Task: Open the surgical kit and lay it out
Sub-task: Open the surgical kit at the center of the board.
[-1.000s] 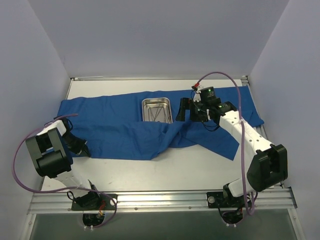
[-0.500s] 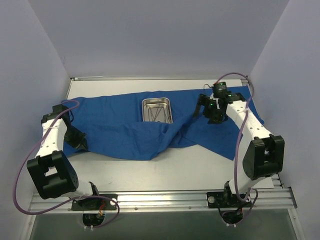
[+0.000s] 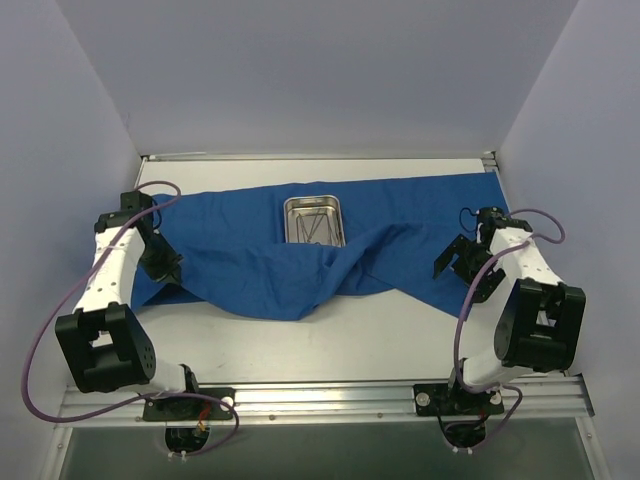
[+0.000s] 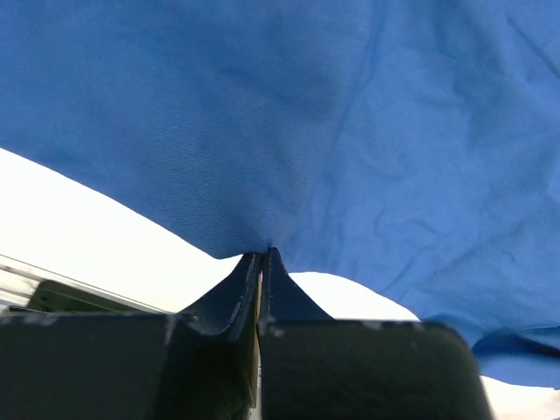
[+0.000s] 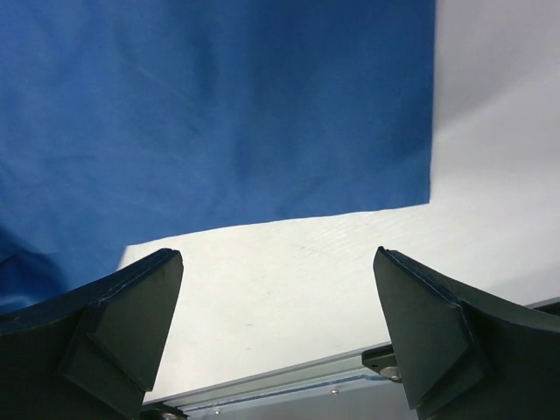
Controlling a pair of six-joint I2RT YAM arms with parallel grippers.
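Top external: my left gripper (image 3: 166, 270) pinches the left edge of the large blue cloth wrap (image 3: 400, 215). The shiny rectangular steel tray (image 3: 314, 221) sits on the wrap, between my arms.

Left wrist: my fingers (image 4: 236, 289) are clamped on a cloth fold.

Right wrist: my right gripper (image 5: 276, 258) stands wide apart and empty, with the cloth edge just ahead.

- A white table (image 3: 330, 340) with a smooth, pale top fills the middle of the overhead view. Its bare surface shows along the near side and at the far left corner.
- A plain lavender-grey back wall (image 3: 320, 70) rises behind the table.
- A matching left wall (image 3: 50, 150) and right wall (image 3: 590, 130) close in the sides.
- A silver metal rail (image 3: 320, 400) runs along the table's near edge.
- A thin metal strip (image 3: 300, 157) lines the far edge, where the table meets the back wall.
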